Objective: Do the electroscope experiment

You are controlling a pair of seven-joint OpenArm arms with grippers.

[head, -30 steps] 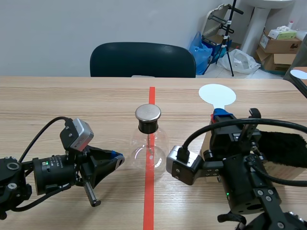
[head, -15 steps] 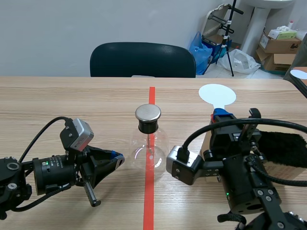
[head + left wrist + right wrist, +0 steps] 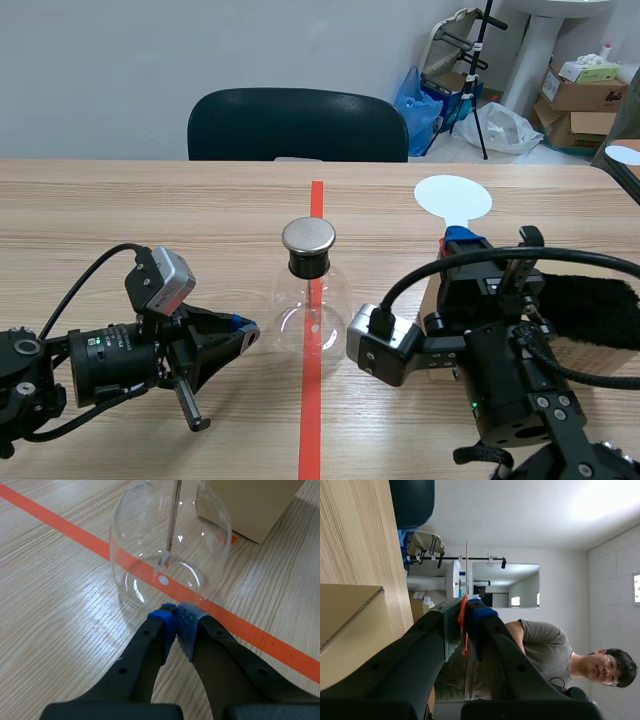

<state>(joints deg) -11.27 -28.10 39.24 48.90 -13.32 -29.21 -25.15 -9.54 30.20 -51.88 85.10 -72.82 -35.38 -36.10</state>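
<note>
The electroscope (image 3: pixel 310 290), a clear glass flask with a metal cap (image 3: pixel 308 236), stands on the red tape line at the table's middle. In the left wrist view the flask (image 3: pixel 150 540) shows a thin rod (image 3: pixel 173 525) with a small foil leaf inside. My left gripper (image 3: pixel 246 331) lies low on the table, shut on nothing, with its tips (image 3: pixel 176 616) just short of the flask's base. My right gripper (image 3: pixel 462 238) is raised and shut on the handle of a white round paddle (image 3: pixel 453 195). The right wrist view shows that gripper (image 3: pixel 465 614) clamping an orange strip (image 3: pixel 463 611), with the paddle (image 3: pixel 466 560) edge-on.
A cardboard box (image 3: pixel 600 358) with a black fur piece (image 3: pixel 590 305) on it sits behind my right arm; its corner (image 3: pixel 250 502) lies past the flask. A dark chair (image 3: pixel 297 124) stands at the far edge. A person (image 3: pixel 540 652) is in the background.
</note>
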